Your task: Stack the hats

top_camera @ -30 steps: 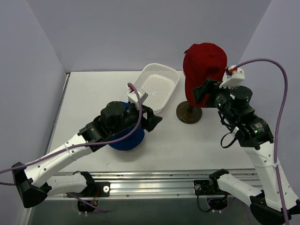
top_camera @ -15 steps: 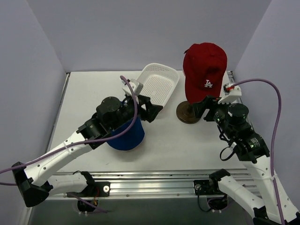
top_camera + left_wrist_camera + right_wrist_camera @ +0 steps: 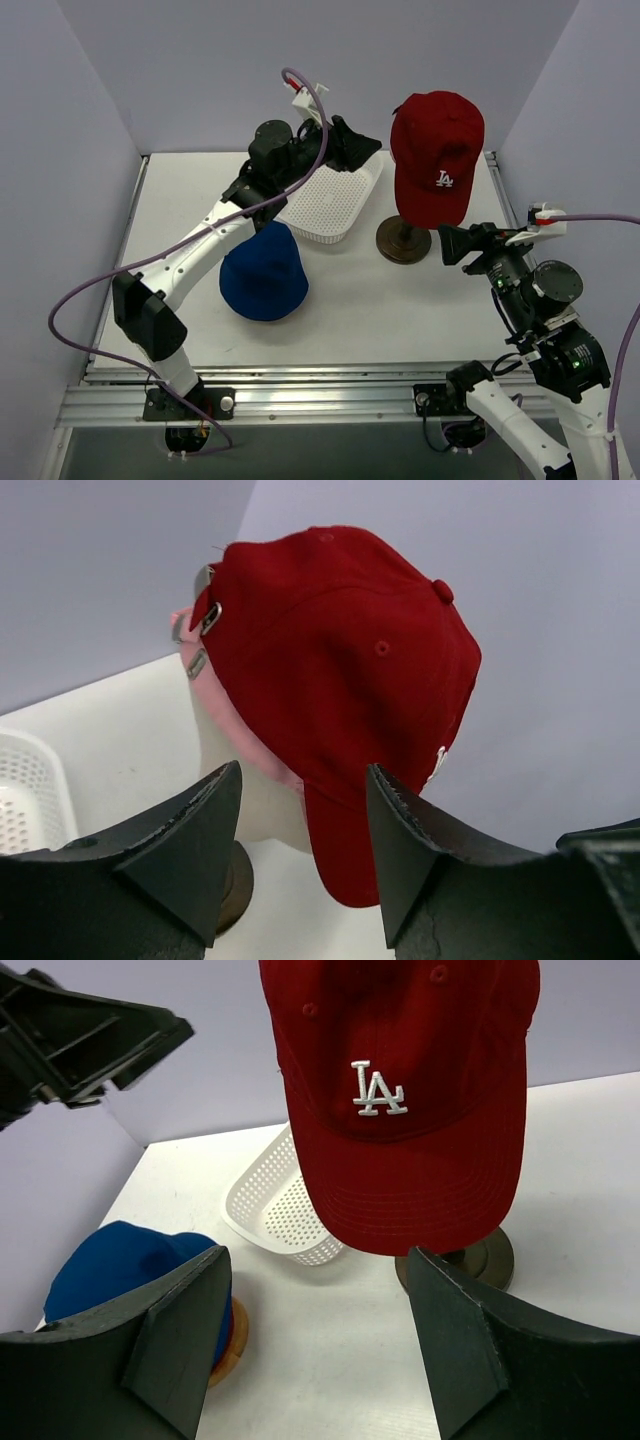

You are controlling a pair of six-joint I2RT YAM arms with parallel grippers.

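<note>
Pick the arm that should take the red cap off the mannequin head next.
Left, probably. The left tool is open and held high, facing the dark red baseball cap; its wrist view frames the cap's back strap. The right tool, also open, sits lower, near the brown stand.

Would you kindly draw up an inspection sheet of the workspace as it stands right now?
Surface: white table, no spills seen.
Job's things: blue bucket hat on a tan round base, apart from the others; dark red cap over pink cap on the mannequin head.
Clutter: white basket between the two; brown stand under the head.
Grippers: left gripper open, empty, facing the caps; right gripper open, empty, near the stand.
Cables: purple cable loops off the left arm; second cable off the right wrist.
Surroundings: pale walls on three sides.
</note>
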